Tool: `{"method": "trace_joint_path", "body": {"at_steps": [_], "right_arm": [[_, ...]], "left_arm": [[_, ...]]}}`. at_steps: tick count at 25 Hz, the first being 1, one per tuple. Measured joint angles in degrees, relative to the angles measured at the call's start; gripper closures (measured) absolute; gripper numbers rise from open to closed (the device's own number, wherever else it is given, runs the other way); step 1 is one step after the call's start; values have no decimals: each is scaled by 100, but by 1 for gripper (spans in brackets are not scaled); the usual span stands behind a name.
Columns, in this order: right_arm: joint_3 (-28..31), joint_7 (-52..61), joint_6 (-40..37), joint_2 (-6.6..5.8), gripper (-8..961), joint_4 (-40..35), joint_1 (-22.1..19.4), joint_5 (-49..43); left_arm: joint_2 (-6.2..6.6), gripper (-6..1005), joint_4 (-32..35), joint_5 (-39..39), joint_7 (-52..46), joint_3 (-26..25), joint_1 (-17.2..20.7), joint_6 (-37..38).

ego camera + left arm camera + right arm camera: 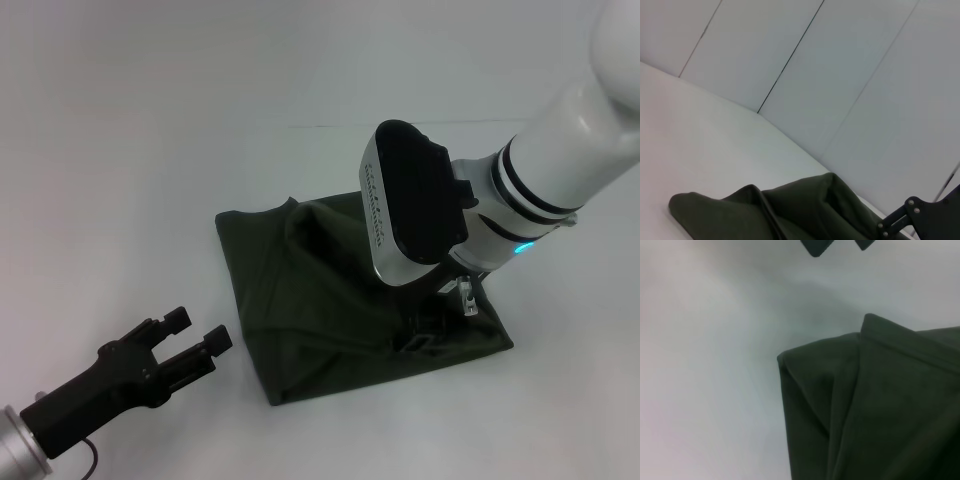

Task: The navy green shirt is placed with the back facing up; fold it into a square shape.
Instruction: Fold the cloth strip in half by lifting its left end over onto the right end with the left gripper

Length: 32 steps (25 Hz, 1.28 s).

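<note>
The navy green shirt point(330, 300) lies on the white table, folded into a rough square with creases and a raised ridge across its middle. Its folded corner shows in the right wrist view point(865, 410), and its far edge in the left wrist view point(790, 210). My right gripper point(432, 325) is down on the shirt's right part, near the front edge, half hidden under the wrist housing. My left gripper point(197, 338) hovers over bare table just left of the shirt's front corner, open and holding nothing.
White table point(120, 150) surrounds the shirt on all sides. Pale wall panels point(840, 75) rise behind the table. Two dark tips point(815, 246) poke in at the edge of the right wrist view, apart from each other.
</note>
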Motion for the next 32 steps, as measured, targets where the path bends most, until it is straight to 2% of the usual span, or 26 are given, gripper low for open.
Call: {"method": "trace_joint_path", "body": {"at_steps": [7,12,23,32], "right_arm": [[-237,125,221,10,207,-2,6,-62],[-453,248,345,17,434,-1,13,-184],[-404,276,309,17,872,-63,46,-65],[-149,339,303,-4,903,-149,-25,197]], "left_arm": [[7,108,8,0,0,-54,6,3],[11,109,21,0,0,-75,5,4],[17,112,36,0,0,-73,5,4],[28,113,60,0,-2,-74,5,19]]}}
